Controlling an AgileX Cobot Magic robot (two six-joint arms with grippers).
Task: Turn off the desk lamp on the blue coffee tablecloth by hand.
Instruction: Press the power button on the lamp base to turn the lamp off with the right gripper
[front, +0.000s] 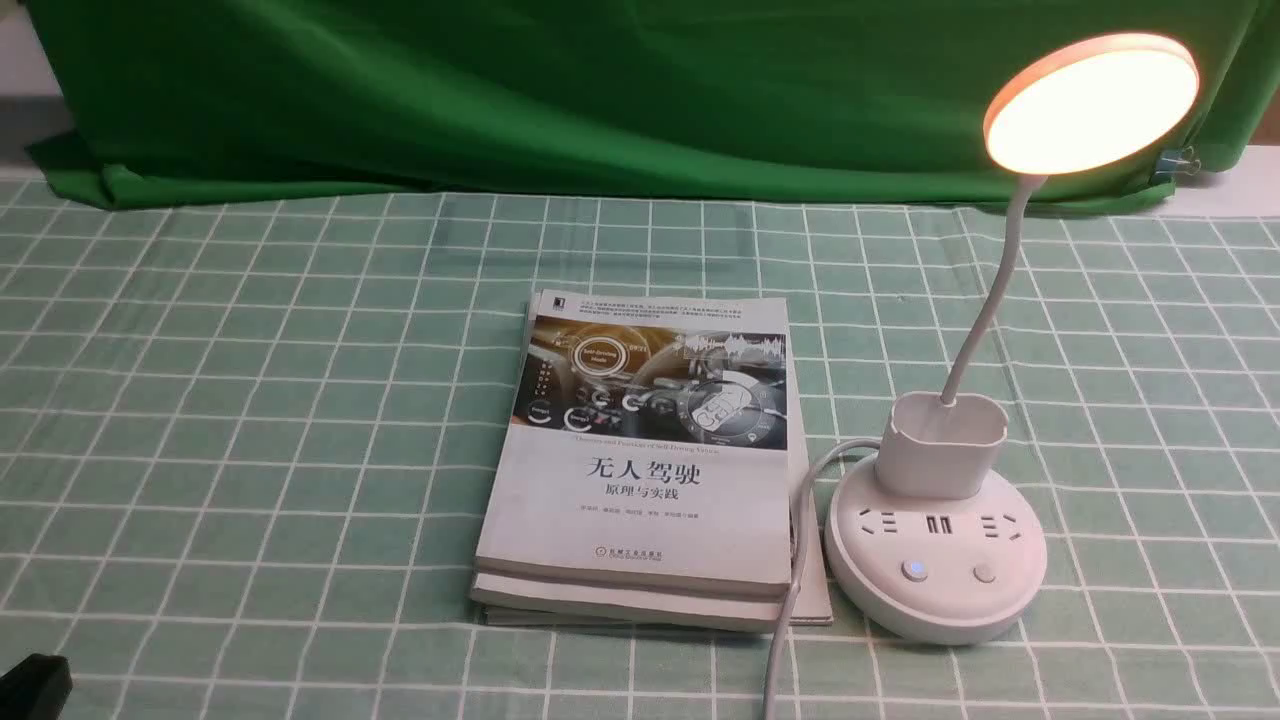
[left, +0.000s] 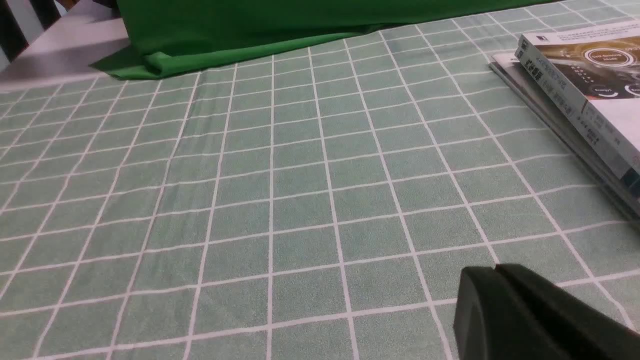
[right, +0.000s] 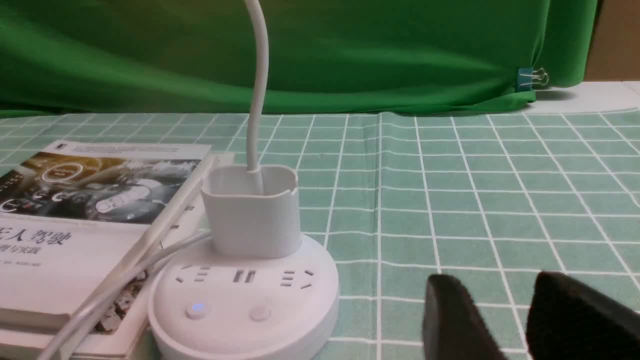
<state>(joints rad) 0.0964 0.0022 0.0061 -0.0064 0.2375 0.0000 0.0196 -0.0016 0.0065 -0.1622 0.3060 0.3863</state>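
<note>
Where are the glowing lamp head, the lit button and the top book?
lamp head (front: 1092, 102): front view, centre of the glowing disc.
lit button (right: 196, 308): right wrist view, its blue-lit top.
top book (front: 560, 540): front view, white lower part of its cover.

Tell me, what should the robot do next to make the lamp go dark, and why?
Probably slide the right gripper toward the two buttons on the base of the desk lamp. Its head glows, and that open gripper sits beside the base, touching nothing.
</note>
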